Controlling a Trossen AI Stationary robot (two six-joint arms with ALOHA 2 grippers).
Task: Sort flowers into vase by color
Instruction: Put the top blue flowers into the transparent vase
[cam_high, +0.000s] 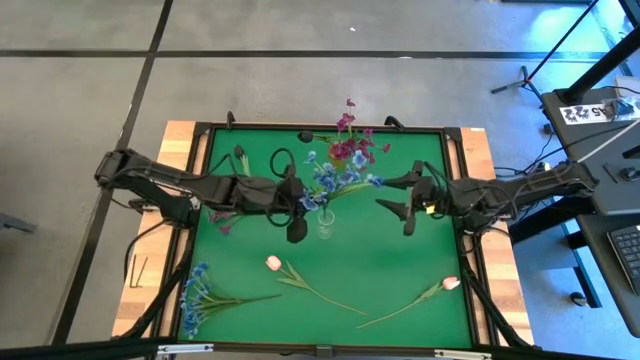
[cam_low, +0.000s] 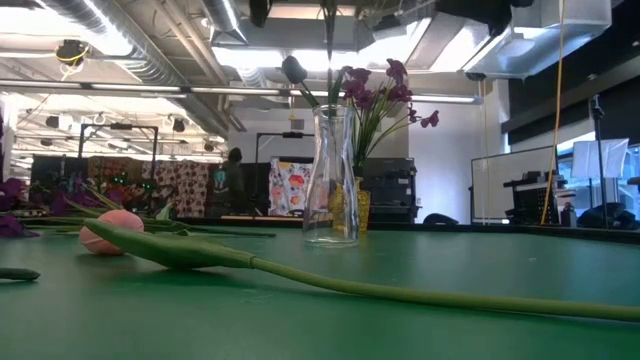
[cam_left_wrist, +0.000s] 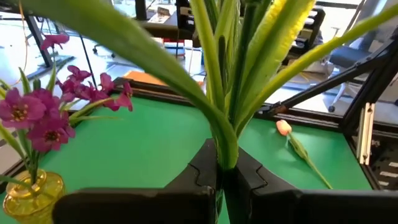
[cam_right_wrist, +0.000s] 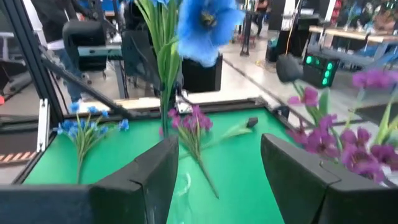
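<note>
While my left gripper (cam_high: 303, 203) sits clamped on a blue spray's (cam_high: 335, 180) green stem above the clear vase (cam_high: 326, 224), my right gripper (cam_high: 403, 195) hangs nearby w/ jaws apart, holding nothing. Magenta sprays (cam_high: 352, 145) stand in the yellow vase (cam_left_wrist: 28, 194); two tulips (cam_high: 274, 263) & another blue spray (cam_high: 196, 292) lie on the green mat (cam_high: 400, 270).

High view: we look straight down, far up, whole green table (cam_high: 330, 270) in frame. Low view: we sit at mat level, close, facing clear vase (cam_low: 332, 180) at 12 o'clock, room behind. Wrist views: we peer past own fingers, very near stems. High and low views share clear vase (cam_high: 326, 224) and nearest tulip (cam_low: 105, 232).
</note>
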